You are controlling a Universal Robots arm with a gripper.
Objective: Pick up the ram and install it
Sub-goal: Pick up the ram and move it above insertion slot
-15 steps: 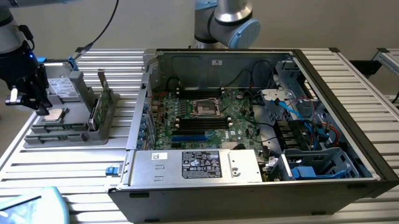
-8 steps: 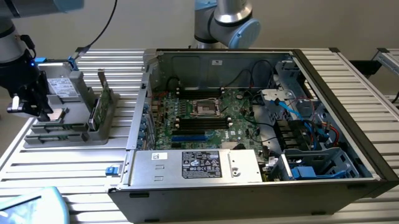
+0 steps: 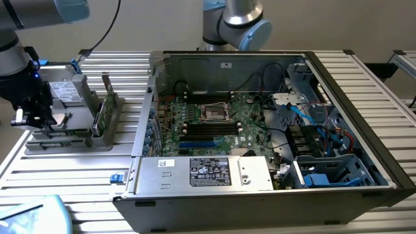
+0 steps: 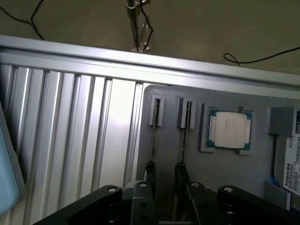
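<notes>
We list, nearest first: fingers (image 4: 149, 172), spread apart, holding nothing. Ram (image 4: 153, 138), a thin stick on edge in a slot of the grey holder (image 4: 169, 131), just ahead of one fingertip; a like stick (image 4: 184, 138) stands in the neighbouring slot, ahead of the other. Off to one side we note a silver processor (image 4: 229, 130), then a hard drive (image 4: 291, 168). Ribbed table (image 4: 70, 131) beneath. Farthest, the floor beyond the table's edge.
</notes>
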